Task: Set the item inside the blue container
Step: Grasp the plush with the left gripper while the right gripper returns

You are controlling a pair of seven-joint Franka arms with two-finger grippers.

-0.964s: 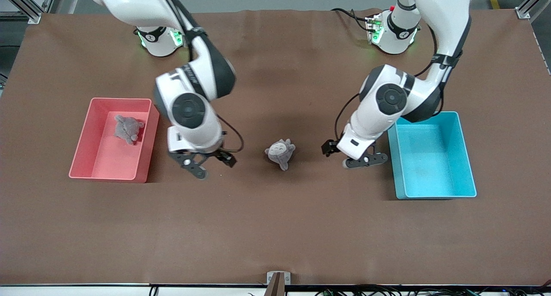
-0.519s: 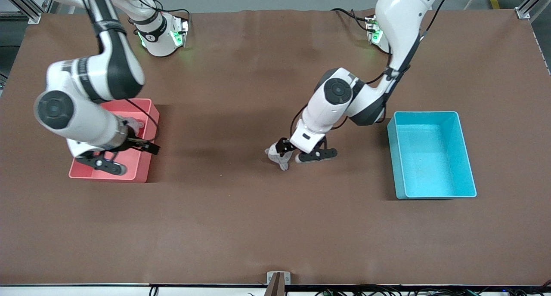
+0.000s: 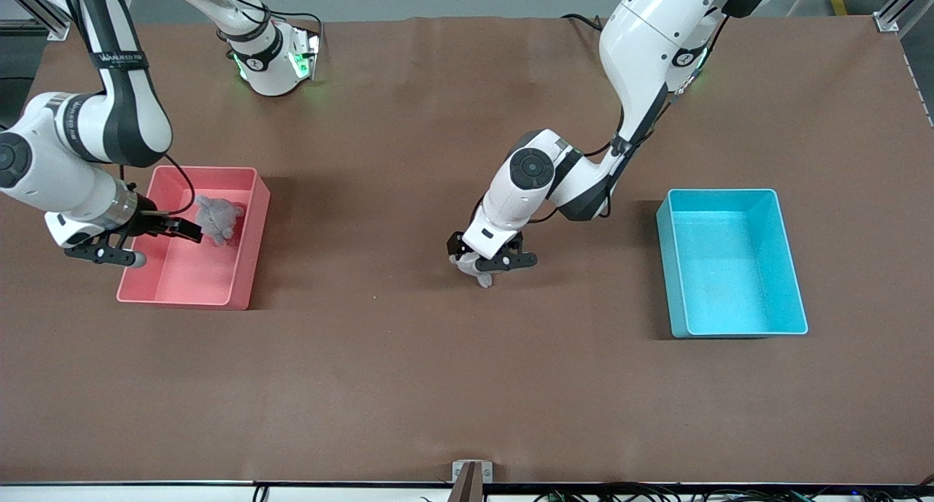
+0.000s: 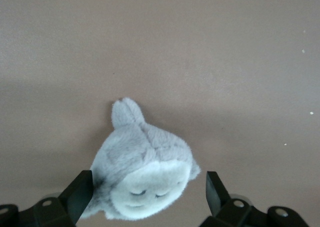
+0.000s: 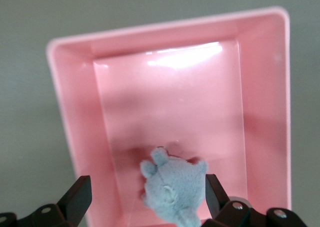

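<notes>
A grey plush toy lies on the brown table, about midway between the two bins. My left gripper is still above it, open, with one finger on each side. In the left wrist view the plush sits face up below the fingers without touching them. The blue container stands empty toward the left arm's end of the table. My right gripper hangs open over the pink bin, with a second grey plush beside it. The right wrist view shows that plush lying between the open fingers.
The pink bin stands toward the right arm's end of the table. Bare brown tabletop lies between the middle plush and the blue container. Both robot bases stand along the table's edge farthest from the front camera.
My left gripper has moved over the middle plush and come partway down toward it. The right arm has swung out over the pink bin, its gripper now by the plush there.
</notes>
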